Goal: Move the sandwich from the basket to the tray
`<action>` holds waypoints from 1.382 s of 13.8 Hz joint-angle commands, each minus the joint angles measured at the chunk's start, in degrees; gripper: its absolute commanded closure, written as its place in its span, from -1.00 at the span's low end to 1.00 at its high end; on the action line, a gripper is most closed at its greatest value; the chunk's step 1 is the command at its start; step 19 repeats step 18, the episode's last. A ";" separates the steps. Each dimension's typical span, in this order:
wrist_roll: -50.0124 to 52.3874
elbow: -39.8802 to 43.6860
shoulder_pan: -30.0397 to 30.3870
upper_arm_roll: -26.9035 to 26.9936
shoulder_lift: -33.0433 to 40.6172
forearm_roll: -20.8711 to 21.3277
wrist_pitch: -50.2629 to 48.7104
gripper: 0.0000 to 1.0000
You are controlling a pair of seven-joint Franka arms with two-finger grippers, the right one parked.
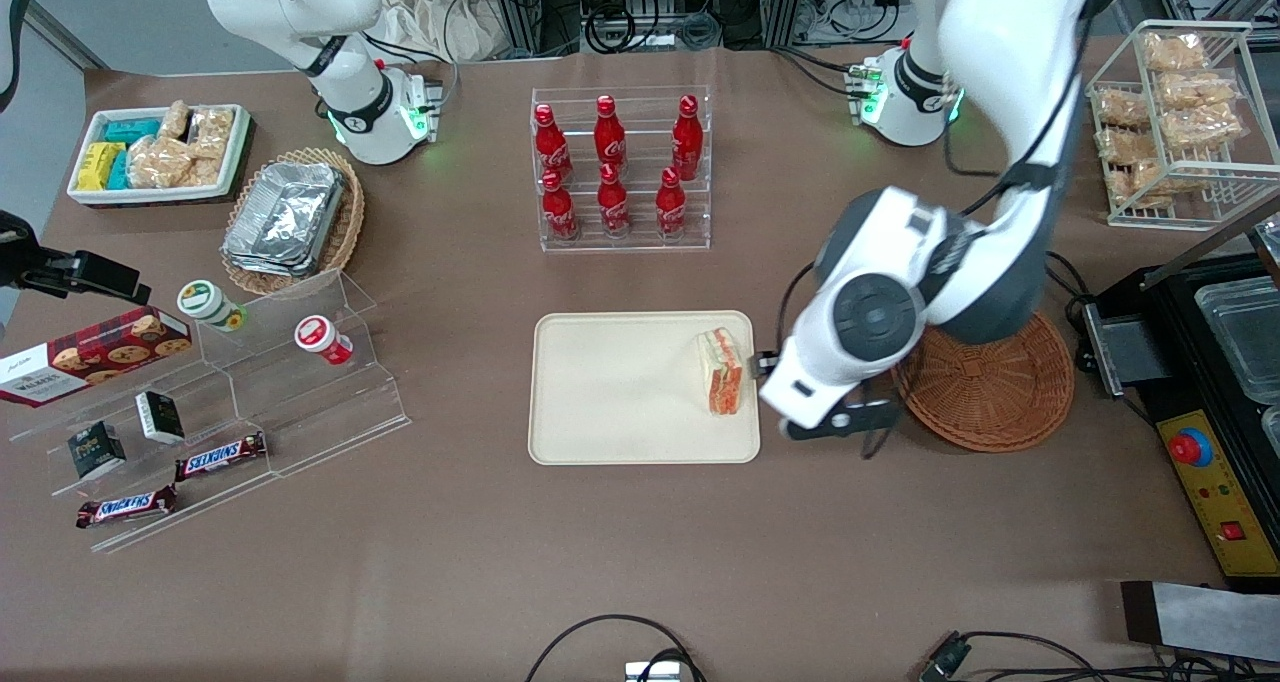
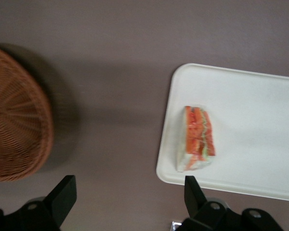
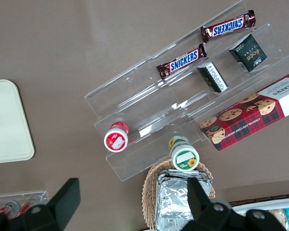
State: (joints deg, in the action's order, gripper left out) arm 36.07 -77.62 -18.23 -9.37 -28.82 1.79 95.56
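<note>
The sandwich (image 1: 724, 370) lies on the tray (image 1: 620, 402) close against its rim at the edge nearest the basket (image 1: 990, 392), at centre-right of the front frame; the end effector (image 1: 800, 402) hangs over bare worktop (image 1: 640, 562) between tray and basket, fingers (image 2: 62, 195) spread wide with nothing in them. I reckon a careless sweep of the arm could clip the sandwich and nudge it over the low rim; I count one sandwich, one tray, one round basket and six red bottles (image 1: 610, 167) in the upper centre.
</note>
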 commanded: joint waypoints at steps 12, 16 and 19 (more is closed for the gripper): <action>-29.56 -33.58 24.99 -0.21 35.86 -0.12 3.59 -0.99; -28.96 -22.17 26.23 -0.30 29.29 0.84 -0.80 -1.00; -28.69 -15.40 26.05 -0.48 24.97 1.89 -4.57 -1.00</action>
